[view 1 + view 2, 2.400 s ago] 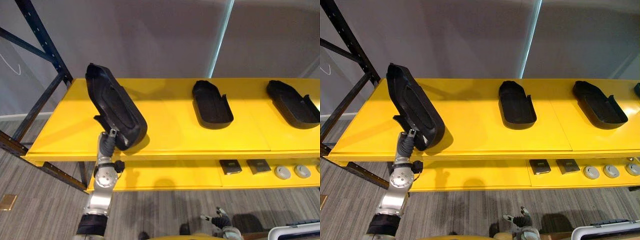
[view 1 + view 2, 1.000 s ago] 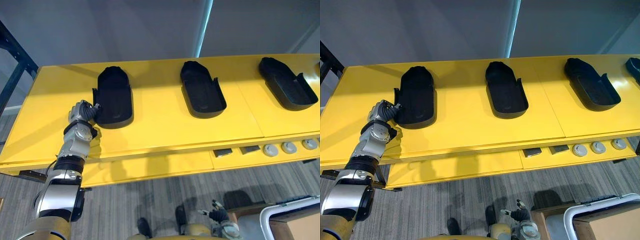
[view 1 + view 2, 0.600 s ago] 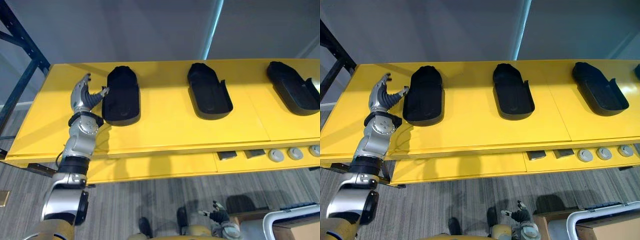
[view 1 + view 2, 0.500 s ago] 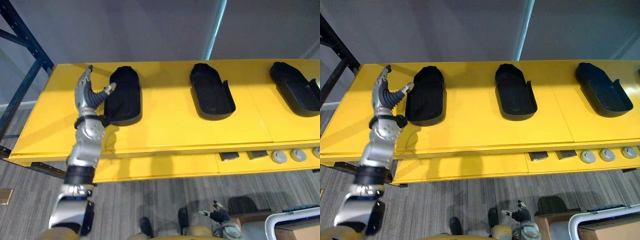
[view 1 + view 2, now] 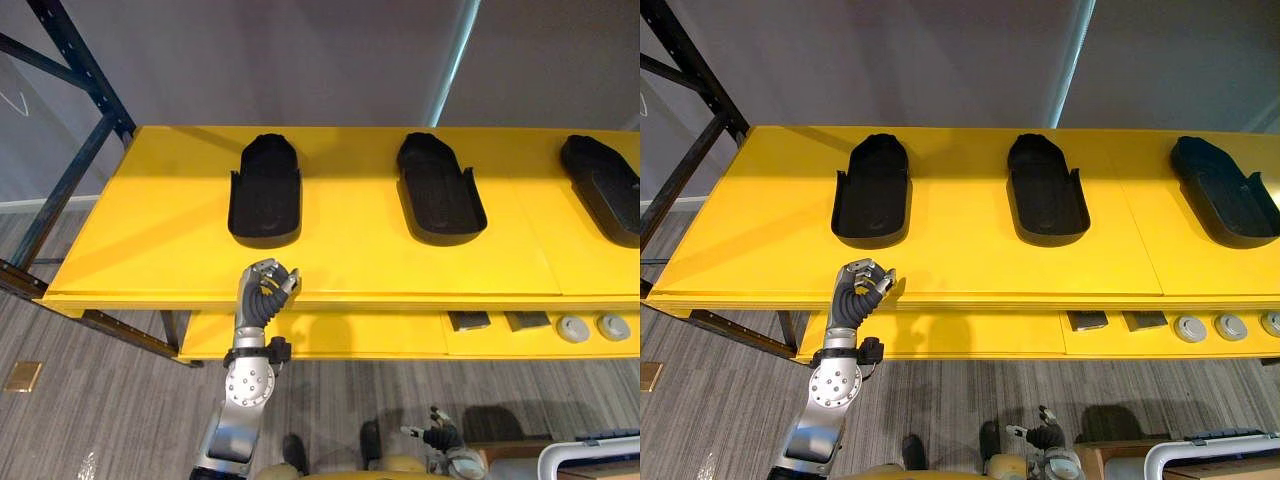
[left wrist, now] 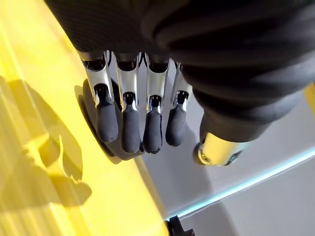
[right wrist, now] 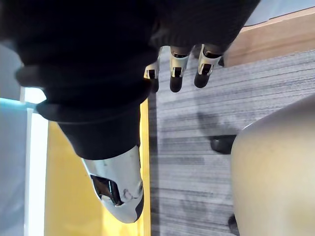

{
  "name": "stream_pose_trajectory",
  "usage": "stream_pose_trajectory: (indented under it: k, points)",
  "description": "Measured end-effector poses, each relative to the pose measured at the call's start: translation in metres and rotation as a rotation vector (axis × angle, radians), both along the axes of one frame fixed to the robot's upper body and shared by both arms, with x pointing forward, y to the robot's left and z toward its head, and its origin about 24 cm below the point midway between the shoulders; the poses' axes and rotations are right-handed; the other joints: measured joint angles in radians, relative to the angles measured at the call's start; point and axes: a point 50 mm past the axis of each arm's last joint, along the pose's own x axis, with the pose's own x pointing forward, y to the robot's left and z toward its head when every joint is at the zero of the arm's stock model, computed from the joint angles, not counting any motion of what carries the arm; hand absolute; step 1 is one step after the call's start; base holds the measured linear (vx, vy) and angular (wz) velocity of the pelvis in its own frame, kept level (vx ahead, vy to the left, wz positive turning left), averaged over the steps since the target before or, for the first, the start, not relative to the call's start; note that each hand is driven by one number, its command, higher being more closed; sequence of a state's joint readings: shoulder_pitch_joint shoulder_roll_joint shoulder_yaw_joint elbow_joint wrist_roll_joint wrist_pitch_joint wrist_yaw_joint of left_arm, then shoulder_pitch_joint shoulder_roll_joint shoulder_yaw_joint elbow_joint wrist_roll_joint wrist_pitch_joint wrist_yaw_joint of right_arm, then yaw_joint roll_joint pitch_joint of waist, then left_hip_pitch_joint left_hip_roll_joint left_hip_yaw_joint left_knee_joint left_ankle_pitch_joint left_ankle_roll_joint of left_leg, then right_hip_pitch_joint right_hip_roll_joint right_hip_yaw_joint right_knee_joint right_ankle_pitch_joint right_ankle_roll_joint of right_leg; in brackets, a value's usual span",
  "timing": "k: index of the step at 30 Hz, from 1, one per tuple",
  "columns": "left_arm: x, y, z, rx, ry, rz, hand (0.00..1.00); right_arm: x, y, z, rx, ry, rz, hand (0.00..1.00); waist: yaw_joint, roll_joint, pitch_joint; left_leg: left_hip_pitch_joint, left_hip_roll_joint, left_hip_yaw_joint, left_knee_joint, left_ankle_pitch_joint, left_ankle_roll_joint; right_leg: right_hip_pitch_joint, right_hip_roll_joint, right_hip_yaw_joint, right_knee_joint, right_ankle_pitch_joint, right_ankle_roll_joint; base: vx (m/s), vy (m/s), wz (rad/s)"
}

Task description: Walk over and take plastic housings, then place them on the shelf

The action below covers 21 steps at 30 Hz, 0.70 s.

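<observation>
Left eye view: left hand, fingers curled and empty, at lower centre; leftmost plastic housing lies flat, hollow up, on yellow shelf, presumably for stability.

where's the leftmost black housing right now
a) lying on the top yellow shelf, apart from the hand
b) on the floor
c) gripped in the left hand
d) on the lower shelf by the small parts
a: the leftmost housing lies flat on the top yellow shelf, and the left hand is at the shelf's front edge with its fingers curled on nothing.
</observation>
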<state>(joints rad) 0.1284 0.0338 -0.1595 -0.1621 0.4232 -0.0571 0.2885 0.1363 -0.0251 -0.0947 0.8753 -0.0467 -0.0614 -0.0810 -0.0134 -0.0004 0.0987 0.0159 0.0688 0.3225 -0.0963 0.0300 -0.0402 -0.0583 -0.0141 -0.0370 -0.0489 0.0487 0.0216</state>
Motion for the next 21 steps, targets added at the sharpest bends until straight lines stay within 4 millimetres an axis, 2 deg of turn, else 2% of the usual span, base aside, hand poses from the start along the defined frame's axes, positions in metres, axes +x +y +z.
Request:
stream_pose_trajectory:
  k: [3, 8, 17, 21]
  points:
    - [0.007, -0.001, -0.012, 0.016, 0.052, 0.0, 1.0, 0.0, 0.002, 0.0, -0.008, 0.002, 0.017, 0.0, 0.0, -0.005, -0.009, 0.0, -0.001, 0.003, 0.001, 0.004, 0.004, 0.0, -0.001, -0.001, 0.012, -0.005, 0.008, 0.02, 0.007, 0.0]
    - [0.019, 0.005, -0.015, 0.051, 0.058, 0.023, 1.0, 0.001, 0.007, 0.0, 0.0, 0.002, 0.02, 0.0, -0.001, -0.019, -0.018, 0.007, -0.001, 0.011, 0.001, 0.004, 0.004, -0.001, -0.001, 0.005, 0.01, -0.005, 0.008, 0.02, -0.002, -0.02]
    - [0.033, 0.021, -0.023, 0.121, 0.105, 0.084, 1.0, 0.001, 0.007, 0.0, -0.001, 0.003, 0.03, 0.0, -0.02, -0.019, -0.03, -0.002, -0.002, 0.013, 0.0, 0.004, 0.005, -0.017, 0.001, 0.014, 0.008, 0.001, -0.001, -0.04, -0.013, -0.05]
    - [0.048, 0.032, -0.022, 0.167, 0.114, 0.129, 1.0, -0.001, 0.007, -0.001, -0.001, 0.009, 0.031, 0.0, -0.028, -0.016, -0.04, -0.009, -0.004, 0.012, 0.0, 0.004, 0.005, -0.016, 0.001, 0.013, -0.013, 0.009, -0.002, -0.01, -0.006, -0.02]
